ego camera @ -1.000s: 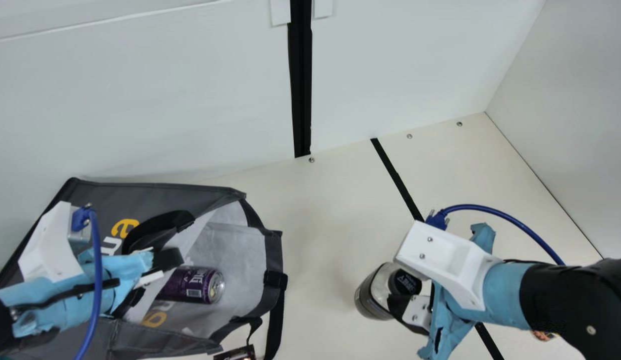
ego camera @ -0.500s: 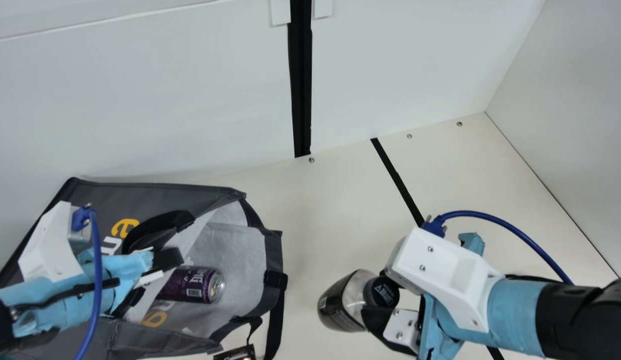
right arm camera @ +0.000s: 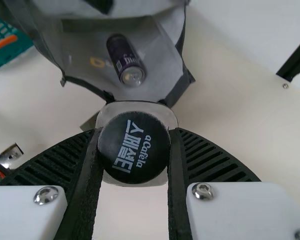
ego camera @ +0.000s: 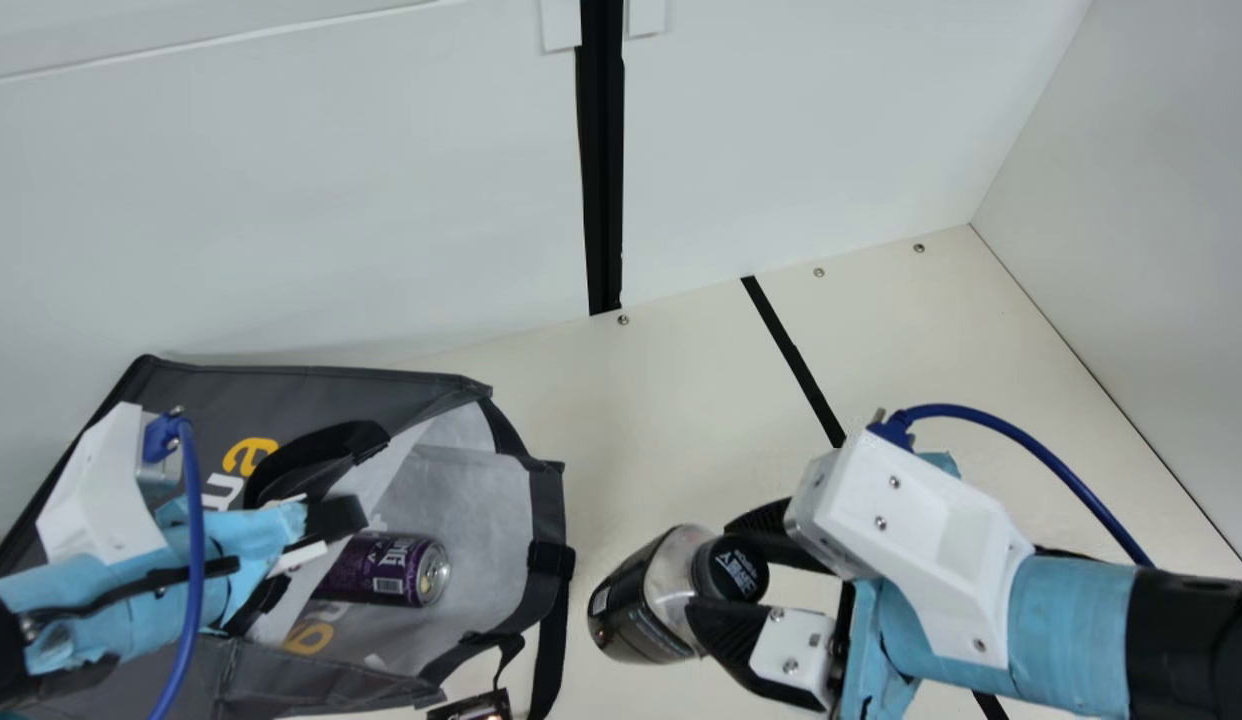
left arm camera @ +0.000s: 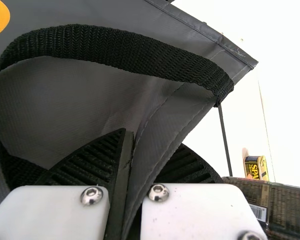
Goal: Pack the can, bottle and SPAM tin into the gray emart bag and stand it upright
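In the main view my left gripper (ego camera: 331, 525) is at the gray emart bag (ego camera: 311, 400), which lies on its side with its mouth facing right. In the left wrist view the left gripper (left arm camera: 151, 142) is shut on a fold of the bag's fabric, beside a black strap. The purple can (ego camera: 386, 570) lies inside the bag. My right gripper (ego camera: 729, 565) is shut on the bottle (ego camera: 636, 600) near its black cap, and the bottle is tilted with its base toward the bag's mouth. The right gripper (right arm camera: 135, 150) holds it between both fingers. The SPAM tin (left arm camera: 256, 168) stands on the table.
A black strap (ego camera: 551, 640) hangs at the bag's mouth. A dark printed box (left arm camera: 285, 205) lies near the bag, and a green basket (right arm camera: 7, 42) is beyond it. White walls (ego camera: 331, 200) rise behind the cream table (ego camera: 661, 400).
My right arm has brought the bottle left toward the bag, and the bottle has tipped so its base points more to the left. The left arm, bag and can have stayed still.
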Tool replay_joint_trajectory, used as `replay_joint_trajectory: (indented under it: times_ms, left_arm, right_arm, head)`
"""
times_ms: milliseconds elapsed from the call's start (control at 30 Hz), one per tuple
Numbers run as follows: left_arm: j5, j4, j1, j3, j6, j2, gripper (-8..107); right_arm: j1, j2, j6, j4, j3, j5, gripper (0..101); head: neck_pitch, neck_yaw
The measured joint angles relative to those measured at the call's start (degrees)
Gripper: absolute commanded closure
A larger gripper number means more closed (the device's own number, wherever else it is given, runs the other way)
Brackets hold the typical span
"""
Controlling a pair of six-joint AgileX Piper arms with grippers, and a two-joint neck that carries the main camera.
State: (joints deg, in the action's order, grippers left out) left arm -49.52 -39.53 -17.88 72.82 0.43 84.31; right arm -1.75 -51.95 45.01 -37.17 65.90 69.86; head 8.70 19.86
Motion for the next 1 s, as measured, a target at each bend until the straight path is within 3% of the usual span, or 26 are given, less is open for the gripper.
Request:
replay_joint_trajectory:
  times_ms: [567,1000]
  left_arm:
    - [0.00,0.00,0.00,0.00,0.00,0.00,107]
    - [0.00,0.00,0.00,0.00,0.00,0.00,107]
  right_arm:
    - [-4.14,-5.75,15.65,-16.01,-3.03,-0.30,101]
    - [2.86,-11.97,20.73,-20.71,-4.80,-7.45,101]
  head:
    - [0.00,0.09]
    - [0.00,0.00]
